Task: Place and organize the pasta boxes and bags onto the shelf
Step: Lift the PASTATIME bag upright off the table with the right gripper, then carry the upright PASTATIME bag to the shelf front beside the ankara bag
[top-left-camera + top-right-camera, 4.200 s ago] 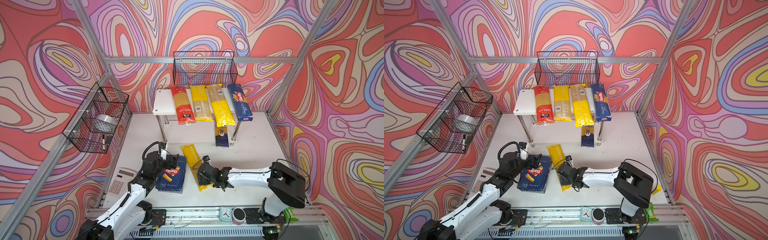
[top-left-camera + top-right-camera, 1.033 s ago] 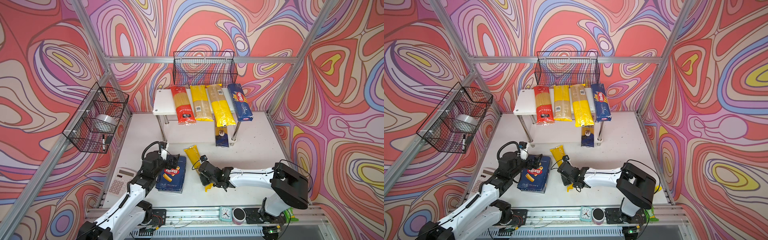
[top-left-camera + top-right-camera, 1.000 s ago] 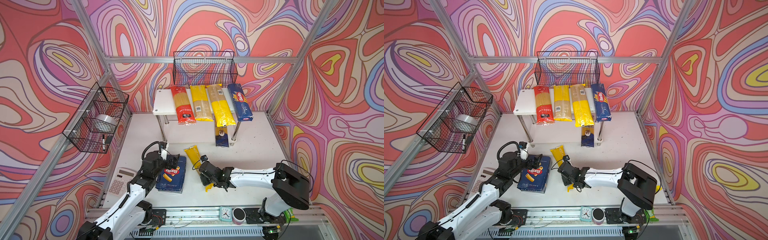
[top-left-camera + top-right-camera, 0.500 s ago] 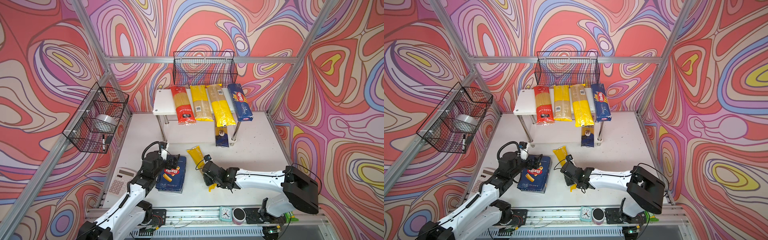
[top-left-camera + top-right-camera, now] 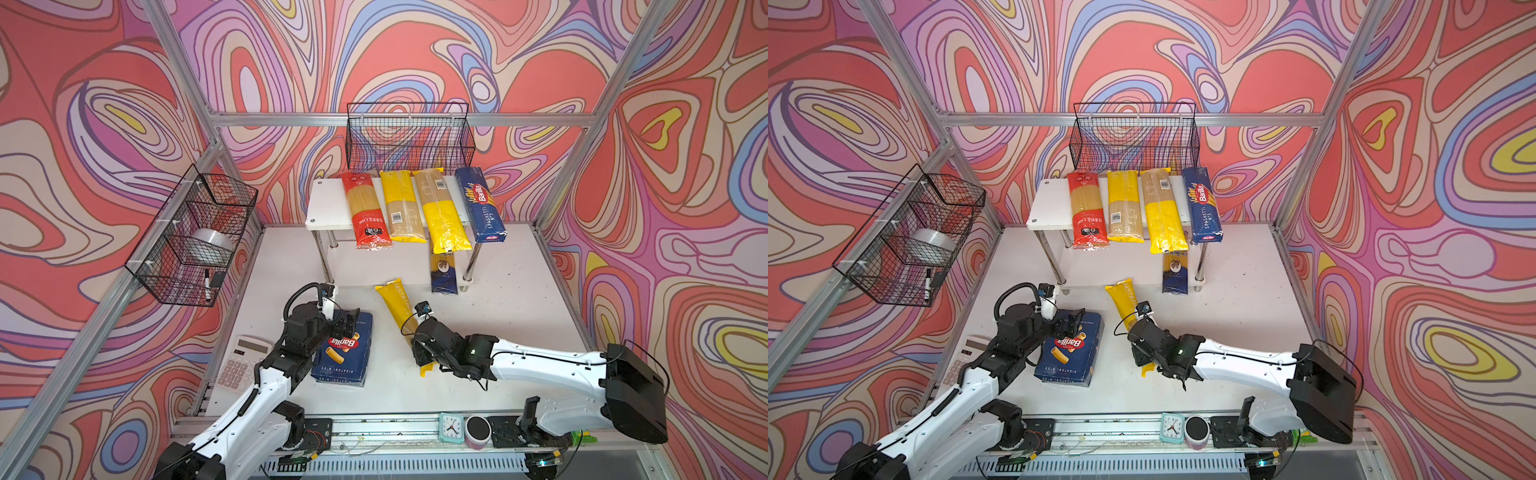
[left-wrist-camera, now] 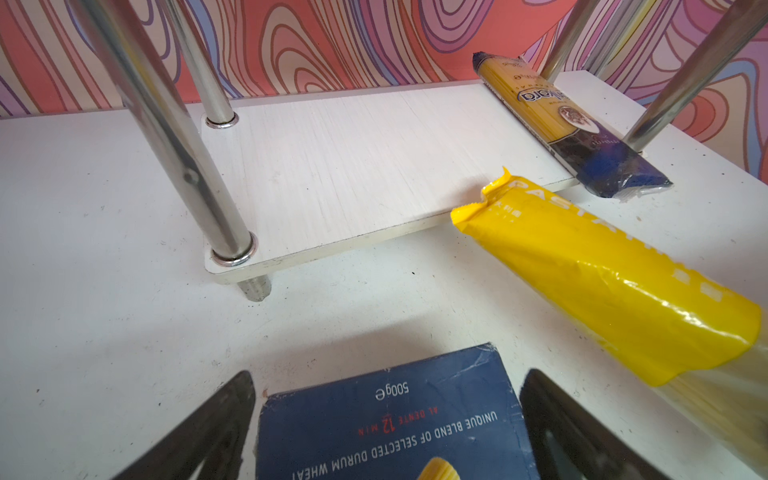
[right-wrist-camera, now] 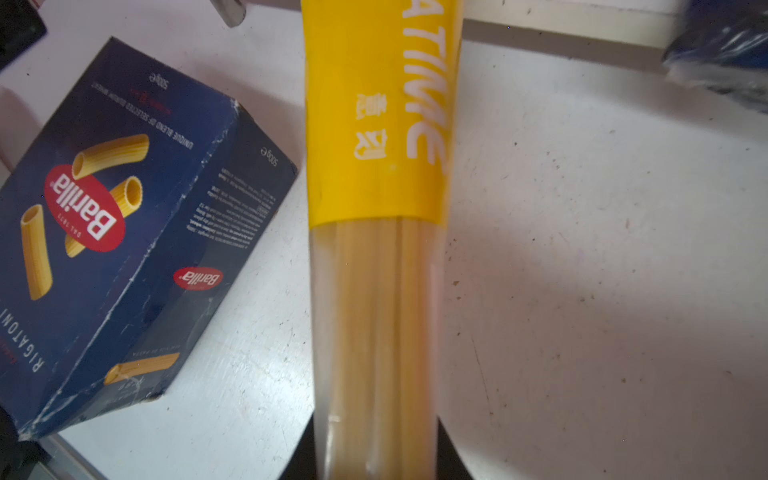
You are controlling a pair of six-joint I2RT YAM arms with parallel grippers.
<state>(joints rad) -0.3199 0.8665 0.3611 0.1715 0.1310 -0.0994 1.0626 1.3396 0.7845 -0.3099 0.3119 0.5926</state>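
Note:
My right gripper (image 5: pixel 424 351) (image 7: pixel 376 457) is shut on the clear end of the yellow PASTATIME bag (image 5: pixel 397 305) (image 5: pixel 1125 301) (image 7: pixel 374 166). The bag's far tip (image 6: pixel 490 199) is at the front edge of the shelf's lower board (image 6: pixel 353 166). My left gripper (image 5: pixel 345 320) (image 6: pixel 386 419) stands open, its fingers (image 6: pixel 216 424) in the air above the rigatoni box (image 5: pixel 345 351) (image 5: pixel 1071 353) (image 6: pixel 386 424) on the table. The shelf's top board (image 5: pixel 328 203) carries a red bag (image 5: pixel 365 212), two yellow bags (image 5: pixel 401 208) and the spaghetti box (image 5: pixel 480 205). A dark blue bag (image 5: pixel 444 272) lies on the lower board.
A wire basket (image 5: pixel 409 135) hangs on the back wall above the shelf, another (image 5: pixel 195 237) on the left wall holds a tape roll. A calculator (image 5: pixel 243 363) lies left of the rigatoni box. A small clock (image 5: pixel 451 428) and a round tin (image 5: pixel 478 430) sit on the front rail.
My right gripper has closed on the yellow bag and lifted it, its tip now at the lower board's edge. The left arm has not moved.

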